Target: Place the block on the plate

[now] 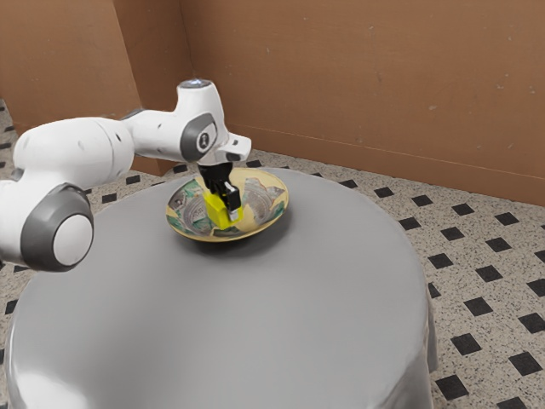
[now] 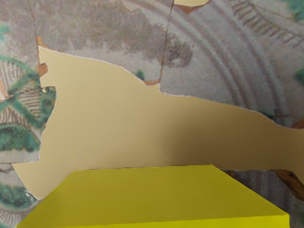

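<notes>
The yellow block point(image 1: 222, 219) is held w/ the pincer point(image 1: 228, 207) in or just over the plate point(image 1: 274, 184), so the put-down bit is prob. being done, & next a soft let-go is needed.

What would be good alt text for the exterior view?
A white robot arm, reaching in from the exterior view's left, has its black gripper at a yellow block, in or just above a patterned plate on a round gray table.

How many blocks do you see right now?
1: the yellow block, at the gripper, inside the outline of the decorated plate in the exterior view. Another small one could be hidden behind the arm.
</notes>
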`<state>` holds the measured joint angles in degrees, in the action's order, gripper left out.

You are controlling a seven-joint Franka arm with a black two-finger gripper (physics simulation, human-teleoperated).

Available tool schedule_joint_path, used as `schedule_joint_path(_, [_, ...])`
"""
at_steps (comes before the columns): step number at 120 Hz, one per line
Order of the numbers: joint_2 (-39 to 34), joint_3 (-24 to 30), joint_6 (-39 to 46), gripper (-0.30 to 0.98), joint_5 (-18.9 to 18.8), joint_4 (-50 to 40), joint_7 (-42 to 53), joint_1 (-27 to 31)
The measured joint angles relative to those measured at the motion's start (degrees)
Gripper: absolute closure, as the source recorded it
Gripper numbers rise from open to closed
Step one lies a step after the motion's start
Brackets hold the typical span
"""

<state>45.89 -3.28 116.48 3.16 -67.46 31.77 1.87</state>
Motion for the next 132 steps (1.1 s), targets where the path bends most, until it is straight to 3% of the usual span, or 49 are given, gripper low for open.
schedule_joint_path(38, [-0.27,0.21,-0.25,0.1,0.43,0.58,0.9,0.12])
schedule_joint_path(105, [-23.1,3.23,-4.78,0.01,0.01,-15.04,2.07,-5.58])
schedule_joint_path(132, [-28.25,4.35,-9.11,0.0,0.0,-17.47,2.13,-7.71])
